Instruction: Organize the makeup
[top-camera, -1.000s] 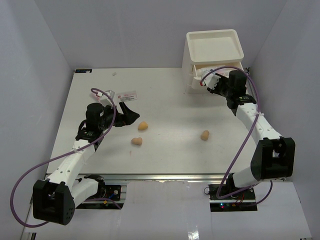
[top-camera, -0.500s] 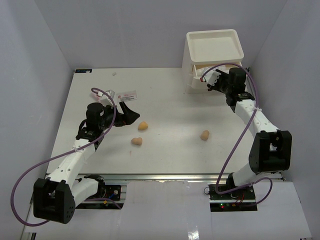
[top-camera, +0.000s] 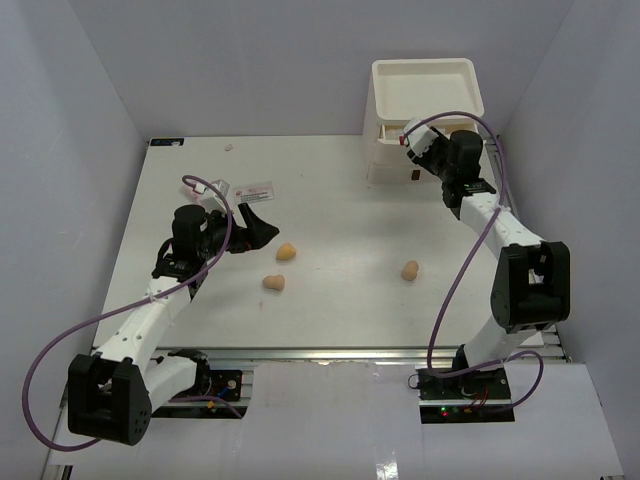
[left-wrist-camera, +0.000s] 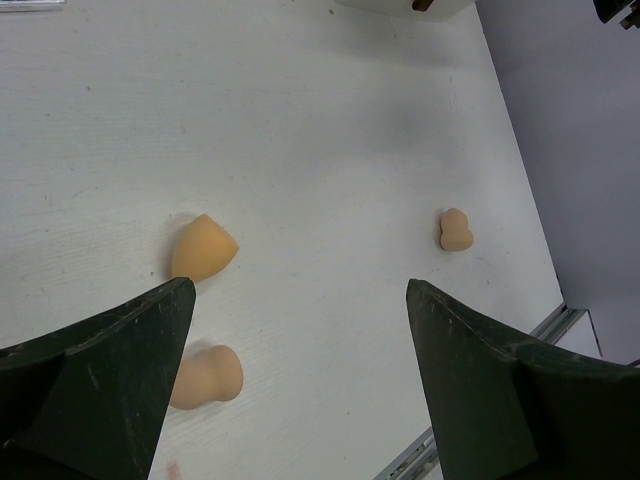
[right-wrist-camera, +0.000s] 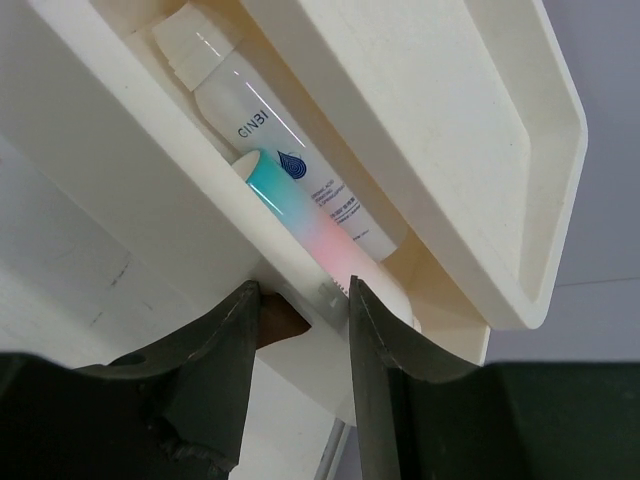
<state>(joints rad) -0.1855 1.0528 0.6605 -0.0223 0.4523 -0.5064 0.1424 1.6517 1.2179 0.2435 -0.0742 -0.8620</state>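
Note:
Three tan egg-shaped sponges lie mid-table: one (top-camera: 286, 252), one (top-camera: 274, 284) and one further right (top-camera: 410, 270). My left gripper (top-camera: 258, 232) hovers open just left of the first two. In its wrist view (left-wrist-camera: 300, 290) they sit by the left finger (left-wrist-camera: 203, 247) (left-wrist-camera: 205, 377), with the third (left-wrist-camera: 456, 229) far off. Flat white packets with reddish marks (top-camera: 257, 189) (top-camera: 222, 187) lie behind it. My right gripper (top-camera: 412, 142) is at the white drawer unit (top-camera: 425, 100). Its jaws (right-wrist-camera: 300, 295) close on the pulled-out drawer's front wall (right-wrist-camera: 120, 170). A white bottle (right-wrist-camera: 270, 150) and a teal-to-pink tube (right-wrist-camera: 295, 210) lie inside.
The drawer unit stands at the back right, with an open tray on top (top-camera: 428, 85) and a dark handle notch (right-wrist-camera: 282, 322) on the drawer front. Grey walls enclose the table on three sides. A small pale scrap (top-camera: 229, 148) lies near the back edge.

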